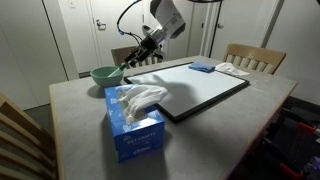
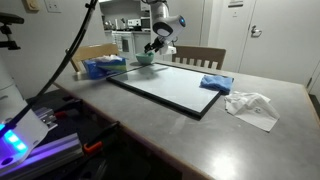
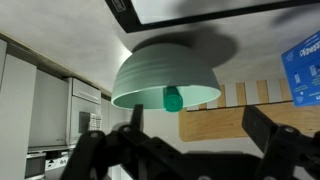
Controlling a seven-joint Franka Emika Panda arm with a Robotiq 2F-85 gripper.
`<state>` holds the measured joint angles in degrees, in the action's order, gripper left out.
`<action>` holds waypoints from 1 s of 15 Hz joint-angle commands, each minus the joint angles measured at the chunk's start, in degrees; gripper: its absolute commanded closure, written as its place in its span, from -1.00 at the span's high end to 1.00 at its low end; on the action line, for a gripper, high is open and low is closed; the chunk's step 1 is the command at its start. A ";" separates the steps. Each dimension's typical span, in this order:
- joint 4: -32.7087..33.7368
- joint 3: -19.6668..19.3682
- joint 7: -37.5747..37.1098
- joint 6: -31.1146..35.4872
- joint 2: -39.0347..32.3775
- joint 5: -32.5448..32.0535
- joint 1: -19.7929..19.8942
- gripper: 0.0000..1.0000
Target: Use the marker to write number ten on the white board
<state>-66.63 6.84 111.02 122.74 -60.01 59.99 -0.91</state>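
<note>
Wrist view: gripper (image 3: 190, 140) above green bowl (image 3: 150, 75), jaws spread wide, nothing between. We judge marker (image 3: 173, 99) stands in the bowl ready for pickup. White board (image 1: 200, 85) blank.

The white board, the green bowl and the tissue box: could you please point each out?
white board (image 1: 200, 92), in an exterior view, on its bare surface.
green bowl (image 3: 165, 68), in the wrist view, on its outer wall.
tissue box (image 1: 138, 142), in an exterior view, on its blue front face.
</note>
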 commanded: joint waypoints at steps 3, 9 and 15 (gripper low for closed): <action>10.04 3.08 -4.73 -2.22 -6.93 -5.69 -0.08 1.00; 16.16 6.01 -7.71 -3.24 -11.30 -10.14 -0.09 0.98; 21.51 8.11 -9.97 -3.34 -14.55 -13.49 0.05 0.97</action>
<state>-50.10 13.53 102.64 120.93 -71.67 49.01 -1.22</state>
